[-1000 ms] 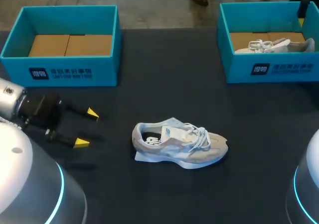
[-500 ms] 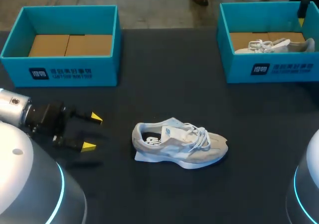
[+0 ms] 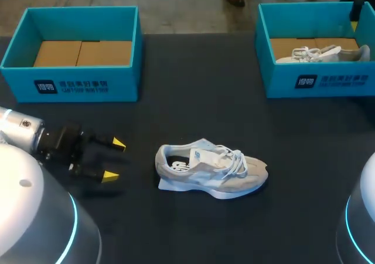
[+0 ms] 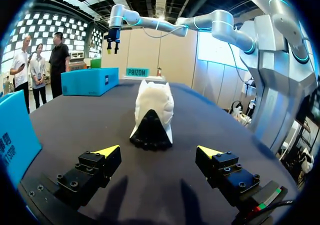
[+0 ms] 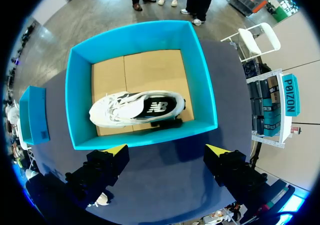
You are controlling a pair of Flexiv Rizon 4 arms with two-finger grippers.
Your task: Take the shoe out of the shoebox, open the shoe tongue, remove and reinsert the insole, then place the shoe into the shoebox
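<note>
left jaws are standing wide open, gripping nothing, yellow fingertips [image 4: 107, 150] hovering low over the bench [image 3: 193, 100] and touching nothing. they're pointing at the loose shoe [image 3: 211, 170], which is sitting on its sole on the bench ahead of them, near but apart. from the left wrist i'm seeing one end of it, lined up midway between the two fingers. right jaws are also standing wide open and holding nothing, hanging above the right shoebox [image 5: 202, 70] without touching it.

counting: i'm seeing two shoes, one loose on the bench near the middle and a second shoe [image 5: 137, 106] lying inside the right shoebox along the wall nearest the right jaws. i'm seeing two teal shoeboxes at the far corners of the bench. the left shoebox [image 3: 76, 85] is showing its cardboard floor, and the right one is holding that second shoe.
</note>
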